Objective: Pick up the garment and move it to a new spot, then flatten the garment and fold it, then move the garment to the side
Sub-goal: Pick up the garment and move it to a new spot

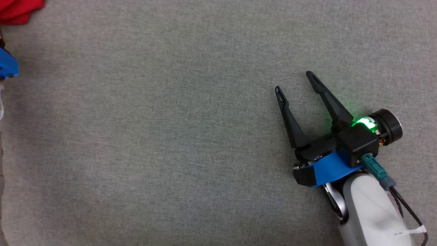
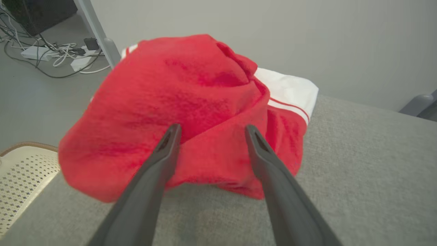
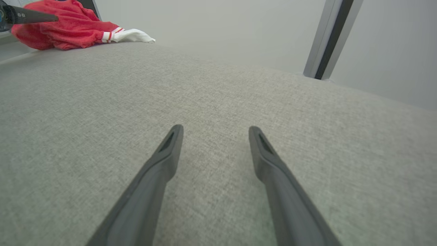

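The garment [image 2: 177, 112] is a crumpled red piece with a white, red-striped part, heaped at the table's far left corner; a bit of it shows in the head view as the garment [image 1: 18, 10] and far off as the garment [image 3: 65, 27]. My left gripper [image 2: 211, 131] is open, its fingers pointing at the heap just in front of it, with nothing between them. My right gripper [image 1: 295, 81] stands open over bare grey cloth at the right, far from the garment; the right gripper [image 3: 215, 133] holds nothing.
The grey cloth-covered table [image 1: 153, 136] spreads wide. A perforated cream basket [image 2: 20, 174] stands beside the table's edge below the garment. Cables and power strips [image 2: 58, 54] lie on the floor beyond. A metal post [image 3: 324, 37] rises behind the table.
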Available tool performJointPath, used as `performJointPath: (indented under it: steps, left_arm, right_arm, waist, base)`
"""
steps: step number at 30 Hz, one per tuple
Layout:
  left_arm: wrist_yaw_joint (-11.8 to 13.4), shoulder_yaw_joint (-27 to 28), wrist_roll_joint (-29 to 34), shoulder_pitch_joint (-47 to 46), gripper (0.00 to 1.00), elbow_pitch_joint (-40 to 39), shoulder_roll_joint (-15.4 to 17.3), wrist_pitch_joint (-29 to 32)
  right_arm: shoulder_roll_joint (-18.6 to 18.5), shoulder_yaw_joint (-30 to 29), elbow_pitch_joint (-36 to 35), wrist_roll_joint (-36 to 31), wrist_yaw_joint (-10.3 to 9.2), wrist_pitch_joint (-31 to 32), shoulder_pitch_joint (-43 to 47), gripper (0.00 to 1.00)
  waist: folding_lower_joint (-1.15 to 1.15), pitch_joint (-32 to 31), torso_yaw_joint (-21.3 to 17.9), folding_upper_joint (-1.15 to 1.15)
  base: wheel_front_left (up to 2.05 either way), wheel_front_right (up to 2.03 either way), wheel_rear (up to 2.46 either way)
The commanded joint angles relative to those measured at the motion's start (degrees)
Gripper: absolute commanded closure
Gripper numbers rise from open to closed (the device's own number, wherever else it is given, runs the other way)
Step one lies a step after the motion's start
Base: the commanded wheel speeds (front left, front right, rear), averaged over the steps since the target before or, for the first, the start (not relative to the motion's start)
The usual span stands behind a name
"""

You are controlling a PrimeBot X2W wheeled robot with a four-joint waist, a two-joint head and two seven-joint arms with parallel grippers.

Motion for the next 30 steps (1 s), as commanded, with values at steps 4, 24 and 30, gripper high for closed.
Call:
performJointPath:
  steps: [4,24,30]
  left_arm:
    - [-1.6,-1.6,-0.1,-3.0,0.00,6.1,1.6,1.7]
    - [-3.3,-11.1,-4.6,-3.4,1.00,5.8,4.4,-1.9]
    - [-3.3,-17.9,-7.8,-0.1,1.00,-3.2,5.6,-0.2]
  right_arm:
    - [-0.7,-0.9,0.3,-0.3,-0.05,0.4,1.3,0.00]
    - [-0.5,-3.7,6.0,4.3,-0.03,-3.9,2.7,0.00]
    - [-0.5,-5.5,10.3,6.7,-0.03,-5.4,5.9,0.00]
  waist:
    - [-0.01,1.7,-1.1,0.00]
    - [-0.01,-10.2,-2.8,0.00]
    - [-0.01,-20.0,-5.1,0.00]
  base:
    - [0.00,0.00,0.00]
    - [0.00,0.00,0.00]
    - [0.00,0.00,0.00]
